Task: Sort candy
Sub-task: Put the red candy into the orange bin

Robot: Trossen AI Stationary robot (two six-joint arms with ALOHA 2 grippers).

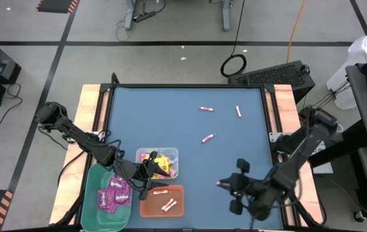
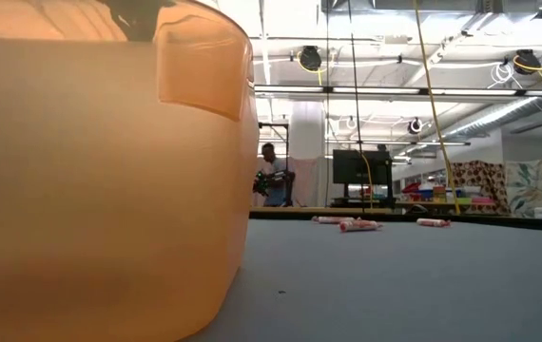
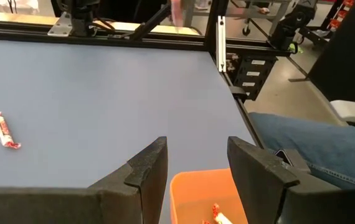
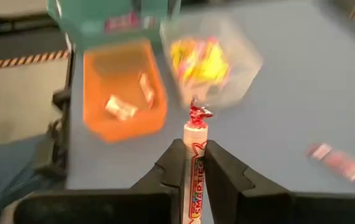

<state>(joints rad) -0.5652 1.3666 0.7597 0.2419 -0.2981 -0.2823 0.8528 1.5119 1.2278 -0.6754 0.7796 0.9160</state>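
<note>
A: Right wrist view showed the right gripper [image 4: 194,163] closed on a pink-and-white stick [image 4: 195,180], which stood up between its fingers, over the table to the right of the bins.

B: Best to carry it level over the orange bin [image 4: 123,93], where three sticks already lay, and release low so it can't bounce out.

A: And the left gripper [image 3: 193,167]?

B: Parted, holding nothing, above the orange bin's far edge. Three loose sticks [image 1: 207,138] waited at the far side.
</note>
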